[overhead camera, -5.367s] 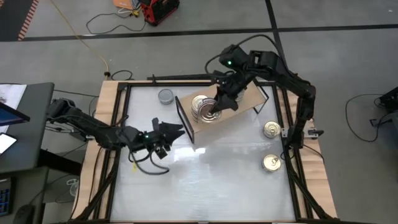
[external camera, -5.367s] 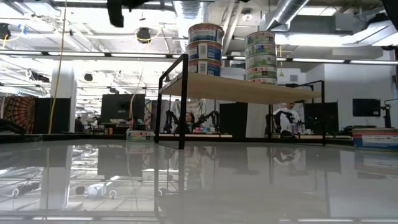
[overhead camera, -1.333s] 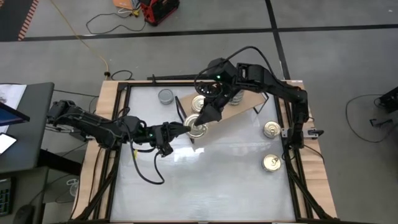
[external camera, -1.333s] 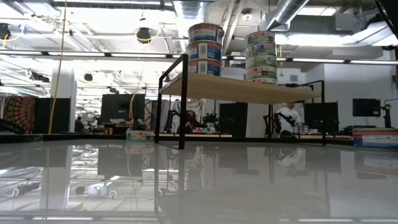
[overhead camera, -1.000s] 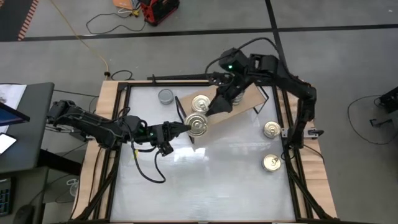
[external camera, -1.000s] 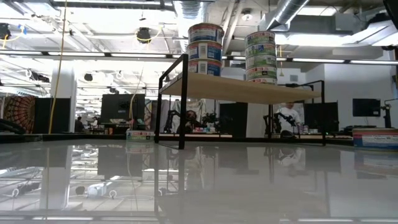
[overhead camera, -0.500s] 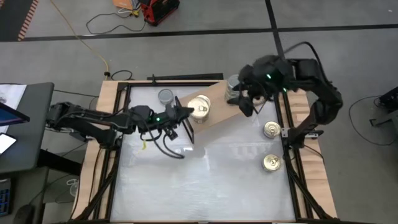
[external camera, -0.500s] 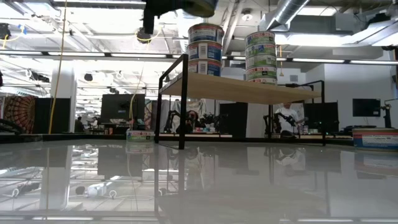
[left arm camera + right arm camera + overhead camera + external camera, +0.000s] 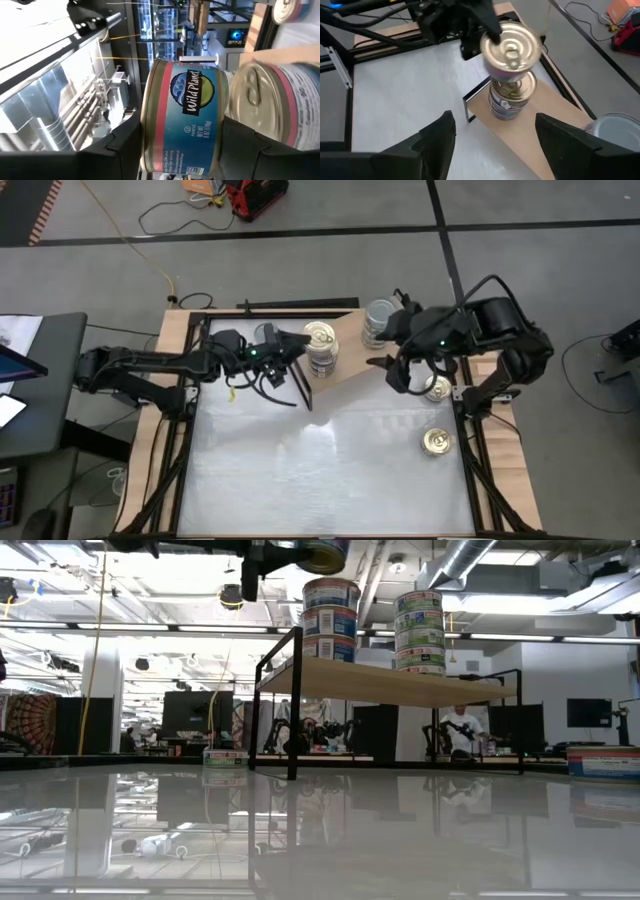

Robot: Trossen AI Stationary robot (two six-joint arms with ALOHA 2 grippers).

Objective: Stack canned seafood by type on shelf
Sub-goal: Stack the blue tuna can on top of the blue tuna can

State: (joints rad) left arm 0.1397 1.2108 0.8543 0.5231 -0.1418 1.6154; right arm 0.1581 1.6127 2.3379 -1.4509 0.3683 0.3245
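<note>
1. Here the left gripper (image 9: pixel 300 341) clamps a blue-labelled tin (image 9: pixel 182 117) just above the three-tin stack (image 9: pixel 330 620) at the shelf (image 9: pixel 345 370) end (nine o'clock side).
2. The right gripper (image 9: pixel 395 375) hangs unclenched, empty, toward three o'clock, beside the grey-topped stack (image 9: pixel 378 320).
3. Two gold-lidded tins (image 9: pixel 437 442) sit on the table.

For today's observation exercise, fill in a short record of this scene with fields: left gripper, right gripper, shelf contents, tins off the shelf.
left gripper: left gripper shut on a blue-labelled round metal tin, held just above the left stack
right gripper: right gripper open, empty, off the shelf's right end
shelf contents: light tan wooden shelf carries two tin stacks
tins off the shelf: two gold-lidded tins on the white table, right side
</note>
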